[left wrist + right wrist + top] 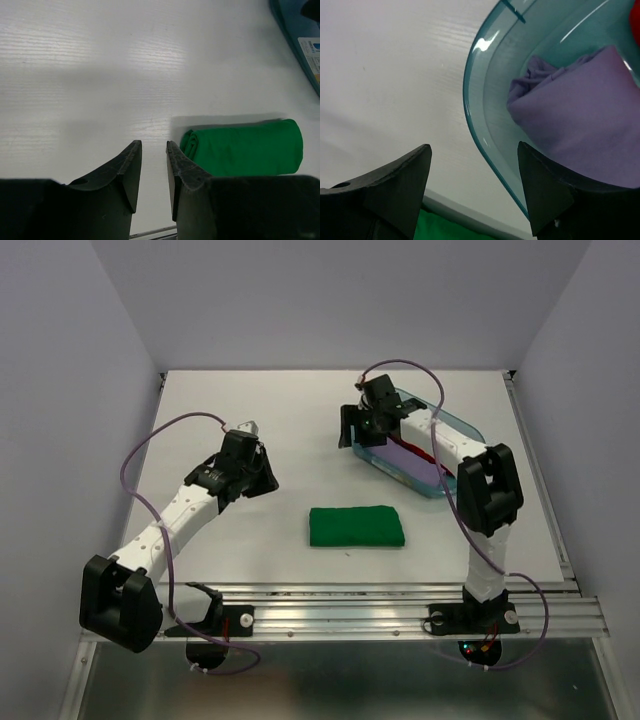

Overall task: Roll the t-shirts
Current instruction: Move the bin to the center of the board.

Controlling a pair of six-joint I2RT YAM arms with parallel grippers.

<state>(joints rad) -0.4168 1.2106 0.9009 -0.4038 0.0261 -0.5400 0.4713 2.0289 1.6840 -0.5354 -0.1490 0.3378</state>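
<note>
The green t-shirt (356, 527) lies as a tight roll on the white table, near the front centre. It also shows in the left wrist view (245, 147), just right of my fingers, and at the bottom edge of the right wrist view (450, 230). My left gripper (267, 482) hovers left of and behind the roll, apart from it. In its own view the left gripper (153, 143) is empty, its jaws a narrow gap apart. My right gripper (348, 430) is wide open and empty over the left end of the bin, as its own view (474, 146) shows.
A clear blue plastic bin (455, 418) stands at the back right and holds a pale lavender fabric roll (580, 115) and a red roll (635, 15). The bin's rim (470, 115) curves between my right fingers. The bin's corner (295, 30) shows in the left wrist view.
</note>
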